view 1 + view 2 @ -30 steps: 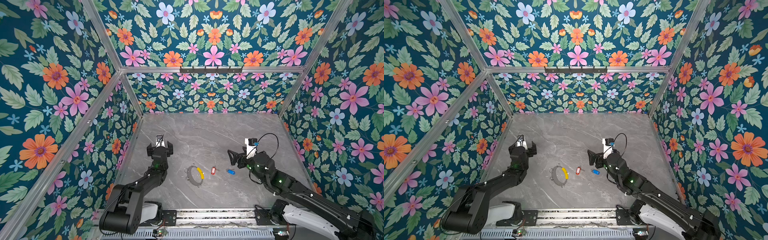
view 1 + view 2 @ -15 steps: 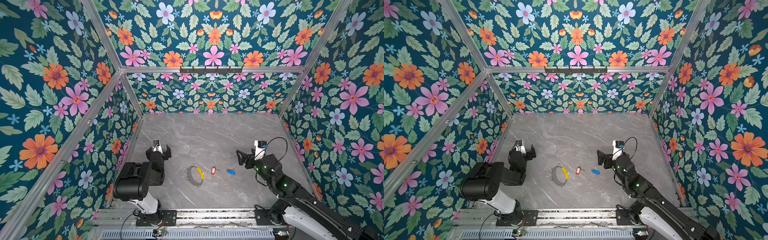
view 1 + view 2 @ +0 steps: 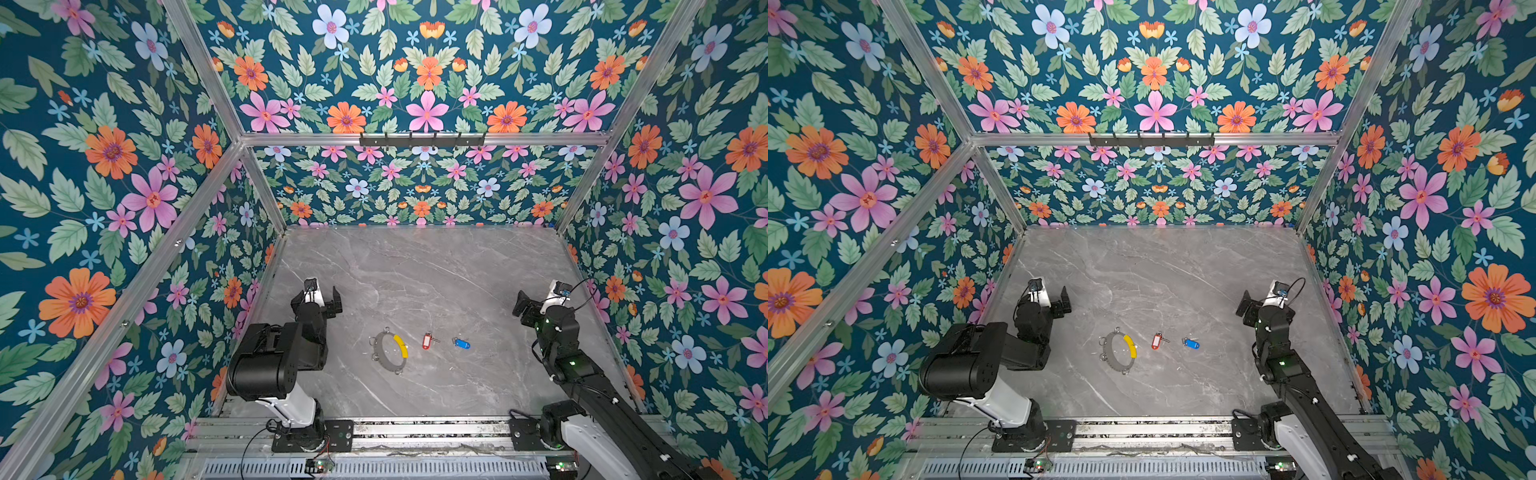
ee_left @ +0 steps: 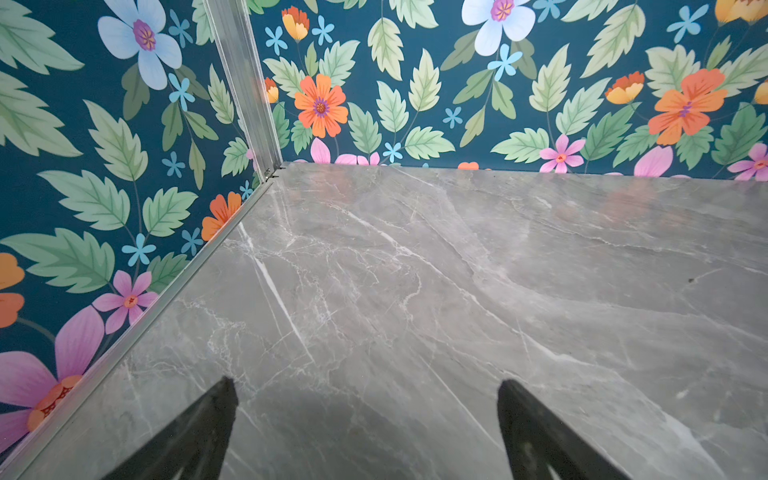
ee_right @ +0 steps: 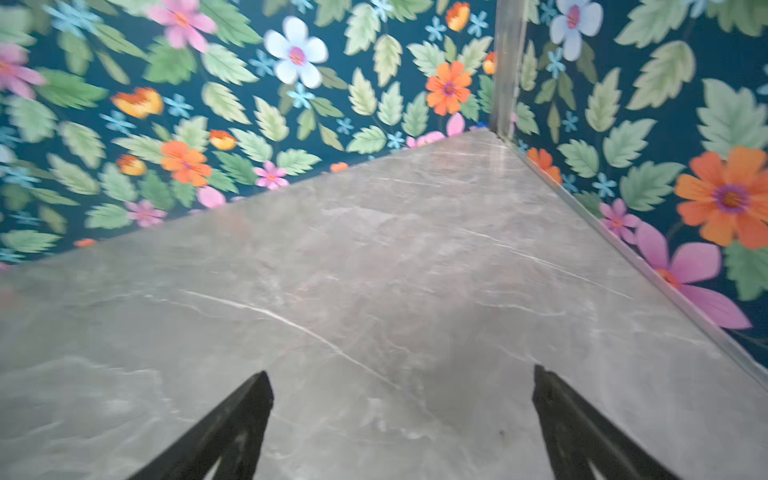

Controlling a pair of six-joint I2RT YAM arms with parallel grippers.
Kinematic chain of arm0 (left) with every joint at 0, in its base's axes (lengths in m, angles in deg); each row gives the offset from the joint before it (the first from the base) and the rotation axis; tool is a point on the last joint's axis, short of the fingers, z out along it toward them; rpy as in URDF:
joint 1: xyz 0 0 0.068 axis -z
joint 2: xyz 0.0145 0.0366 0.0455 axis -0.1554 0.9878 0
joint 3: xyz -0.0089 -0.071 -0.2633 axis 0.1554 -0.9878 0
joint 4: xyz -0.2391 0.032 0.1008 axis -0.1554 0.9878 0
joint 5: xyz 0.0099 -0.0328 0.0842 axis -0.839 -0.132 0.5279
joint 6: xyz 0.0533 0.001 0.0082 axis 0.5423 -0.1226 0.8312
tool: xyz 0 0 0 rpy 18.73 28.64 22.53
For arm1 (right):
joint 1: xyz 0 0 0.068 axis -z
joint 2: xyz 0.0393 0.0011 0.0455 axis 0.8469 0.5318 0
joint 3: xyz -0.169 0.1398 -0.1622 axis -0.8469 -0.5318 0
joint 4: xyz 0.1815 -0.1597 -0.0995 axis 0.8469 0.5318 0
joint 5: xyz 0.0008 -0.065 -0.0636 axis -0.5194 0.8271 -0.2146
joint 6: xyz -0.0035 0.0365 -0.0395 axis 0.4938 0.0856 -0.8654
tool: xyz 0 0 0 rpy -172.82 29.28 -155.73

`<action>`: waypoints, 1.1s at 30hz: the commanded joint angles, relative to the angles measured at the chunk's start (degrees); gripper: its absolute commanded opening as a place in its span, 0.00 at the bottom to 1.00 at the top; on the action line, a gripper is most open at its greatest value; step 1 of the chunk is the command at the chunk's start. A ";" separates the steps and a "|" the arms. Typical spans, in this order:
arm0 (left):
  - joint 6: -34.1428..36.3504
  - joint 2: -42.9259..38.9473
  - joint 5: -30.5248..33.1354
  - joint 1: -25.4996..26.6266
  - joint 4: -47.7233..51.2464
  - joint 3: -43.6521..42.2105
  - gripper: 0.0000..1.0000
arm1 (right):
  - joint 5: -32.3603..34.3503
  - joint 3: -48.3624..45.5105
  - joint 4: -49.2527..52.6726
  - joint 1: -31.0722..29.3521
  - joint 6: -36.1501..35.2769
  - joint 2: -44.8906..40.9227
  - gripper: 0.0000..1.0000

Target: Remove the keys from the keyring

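Observation:
The grey keyring (image 3: 388, 351) (image 3: 1118, 351), with its yellow arc and small split rings, lies flat on the marble table near the front in both top views. Right of it, apart from the ring, lie the keys: the red-tagged one (image 3: 425, 340) (image 3: 1156, 340), then the blue-tagged one (image 3: 461, 343) (image 3: 1191, 343). My left gripper (image 3: 318, 296) (image 3: 1047, 300) (image 4: 365, 386) hovers open and empty by the left wall, well left of the keyring. My right gripper (image 3: 532, 307) (image 3: 1254, 309) (image 5: 402, 374) is open and empty near the right wall. Neither wrist view shows keys or keyring.
Floral walls with aluminium posts (image 4: 245, 83) (image 5: 505, 66) close in the grey marble table (image 3: 415, 270) on three sides. A black hook rail (image 3: 422, 139) hangs high on the back wall. The arm bases stand on a rail at the front edge (image 3: 415, 432).
The left arm folded toward its base, its gripper staying by the left wall; the right gripper swung right, away from the blue-tagged key. Keys and keyring have not moved.

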 commanded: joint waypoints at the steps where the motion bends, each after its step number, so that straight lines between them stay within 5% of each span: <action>1: -0.13 0.05 -0.11 -0.07 -1.68 -0.05 1.00 | -1.80 -2.33 -13.85 2.87 -6.00 5.40 0.99; 12: -0.14 -0.01 -0.32 -0.16 -1.51 0.18 1.00 | -14.63 -0.95 -40.15 10.53 -9.97 36.90 0.99; 13: -0.16 0.01 -0.38 -0.16 -1.51 0.14 1.00 | -14.90 -1.34 -42.06 10.46 -10.50 37.68 0.99; 14: -0.14 0.02 -0.37 -0.16 -1.51 0.12 1.00 | -15.41 0.26 -33.76 10.50 -9.62 35.15 0.99; 16: -0.14 0.01 -0.39 -0.16 -1.51 0.20 1.00 | -15.18 -0.99 -41.16 10.51 -10.35 37.52 0.99; 17: -0.14 -0.02 -0.37 -0.11 -1.51 0.12 1.00 | -15.31 -0.06 -35.42 10.51 -9.93 35.61 0.99; 33: -0.14 0.04 -0.32 -0.09 -1.51 0.18 1.00 | -14.72 -0.33 -36.98 10.54 -9.84 36.00 0.99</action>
